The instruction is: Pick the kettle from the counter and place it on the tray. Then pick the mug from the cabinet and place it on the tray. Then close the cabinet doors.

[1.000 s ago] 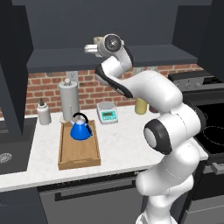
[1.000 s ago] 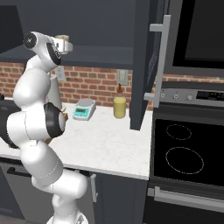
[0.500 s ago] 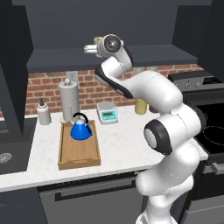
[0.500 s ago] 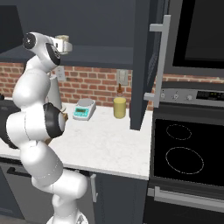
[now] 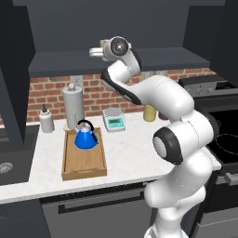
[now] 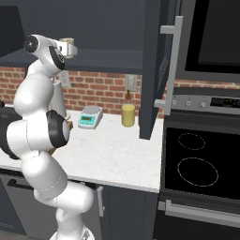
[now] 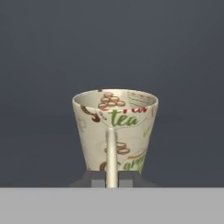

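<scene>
The beige mug (image 7: pixel 127 131), printed with "tea", stands upright on the cabinet shelf (image 5: pixel 153 60). My gripper (image 7: pixel 112 177) is shut on its thin side handle, which faces the camera. From the base views the mug (image 6: pixel 69 47) shows at the end of the raised arm, inside the open cabinet. The blue kettle (image 5: pixel 86 137) sits at the far end of the wooden tray (image 5: pixel 83 167) on the white counter (image 5: pixel 132 153). The cabinet doors stand open: the left one (image 5: pixel 14 74) and the right one (image 6: pixel 154 70) with its silver bar handle.
Behind the tray stand a tall grey cylinder (image 5: pixel 73 107) and a small white bottle (image 5: pixel 45 120). A kitchen scale (image 5: pixel 114 120) and a yellow jar (image 5: pixel 149 112) sit by the brick wall. A sink (image 5: pixel 7 165) lies left, a black stove (image 6: pixel 197 159) right.
</scene>
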### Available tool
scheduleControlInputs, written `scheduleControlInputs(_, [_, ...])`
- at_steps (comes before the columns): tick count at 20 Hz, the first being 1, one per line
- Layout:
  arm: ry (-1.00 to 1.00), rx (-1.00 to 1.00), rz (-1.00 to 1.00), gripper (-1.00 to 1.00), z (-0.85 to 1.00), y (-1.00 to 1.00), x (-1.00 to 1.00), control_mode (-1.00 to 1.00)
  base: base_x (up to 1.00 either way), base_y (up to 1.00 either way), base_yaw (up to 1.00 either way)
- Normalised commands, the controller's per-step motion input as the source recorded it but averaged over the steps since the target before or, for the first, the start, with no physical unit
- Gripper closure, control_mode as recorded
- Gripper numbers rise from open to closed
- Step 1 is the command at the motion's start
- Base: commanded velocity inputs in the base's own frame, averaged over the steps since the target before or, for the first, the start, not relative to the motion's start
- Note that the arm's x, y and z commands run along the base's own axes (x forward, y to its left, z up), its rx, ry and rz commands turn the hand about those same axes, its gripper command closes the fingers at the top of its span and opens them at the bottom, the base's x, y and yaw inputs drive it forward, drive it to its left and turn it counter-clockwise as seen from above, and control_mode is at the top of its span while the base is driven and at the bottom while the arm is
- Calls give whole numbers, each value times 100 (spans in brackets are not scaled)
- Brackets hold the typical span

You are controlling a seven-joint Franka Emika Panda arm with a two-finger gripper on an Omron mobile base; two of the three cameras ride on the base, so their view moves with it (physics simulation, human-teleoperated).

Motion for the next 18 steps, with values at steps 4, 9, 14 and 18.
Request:
scheduleControlInputs(4, [-5, 0, 0, 100, 0, 0, -24, -100, 0, 0, 0])
scheduleControlInputs(9, [-9, 0, 1, 100, -2, 0, -53, -100, 0, 0, 0])
scheduleControlInputs(14, [-15, 0, 10, 100, -1, 2, -85, -100, 0, 0, 0])
scheduleControlInputs(18, [-15, 0, 20, 100, 7, 1, -88, -100, 0, 0, 0])
